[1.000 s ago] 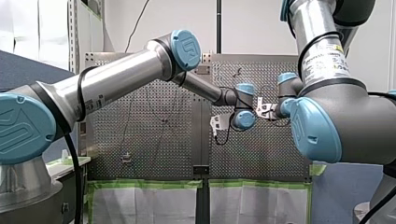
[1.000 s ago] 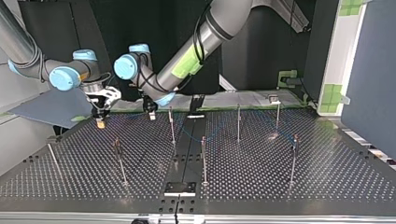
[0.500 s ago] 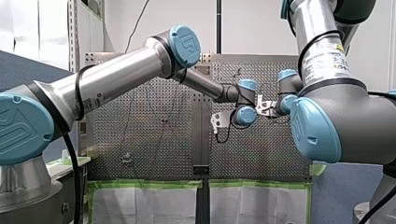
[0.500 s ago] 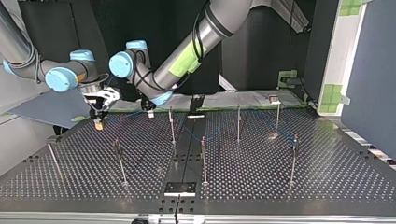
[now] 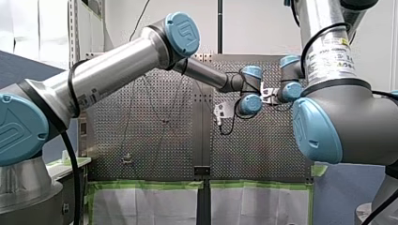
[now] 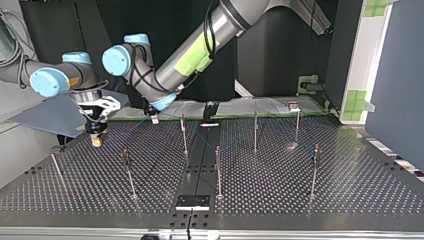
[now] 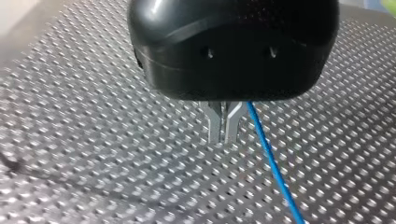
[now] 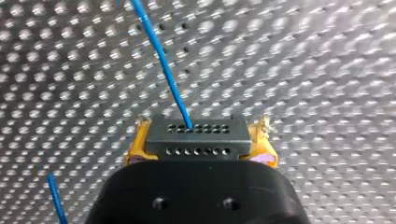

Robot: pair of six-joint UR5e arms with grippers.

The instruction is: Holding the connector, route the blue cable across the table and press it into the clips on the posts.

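In the right wrist view my right gripper (image 8: pixel 201 140) has its yellow pads (image 8: pixel 136 148) shut on a dark grey connector (image 8: pixel 196 136) with rows of small holes. The blue cable (image 8: pixel 159 56) leaves the connector and runs ahead over the perforated table (image 8: pixel 303 70). In the top view that gripper (image 6: pixel 95 140) hangs at the far left. My left gripper (image 6: pixel 152 119) hovers to its right. In the left wrist view its metal fingers (image 7: pixel 215 126) are shut, and the blue cable (image 7: pixel 273 163) passes close beside them. Whether they pinch it is hidden.
Several thin posts stand on the table, among them one (image 6: pixel 183 135) near my left gripper, one (image 6: pixel 127 172) in front of my right gripper and one (image 6: pixel 218 170) at the middle. A black plate (image 6: pixel 192 201) lies at the near edge. A grey board (image 6: pixel 42 117) leans at the left.
Both grippers have shifted toward the top view's left. My right gripper has also come toward the table's near edge with the connector still in it.
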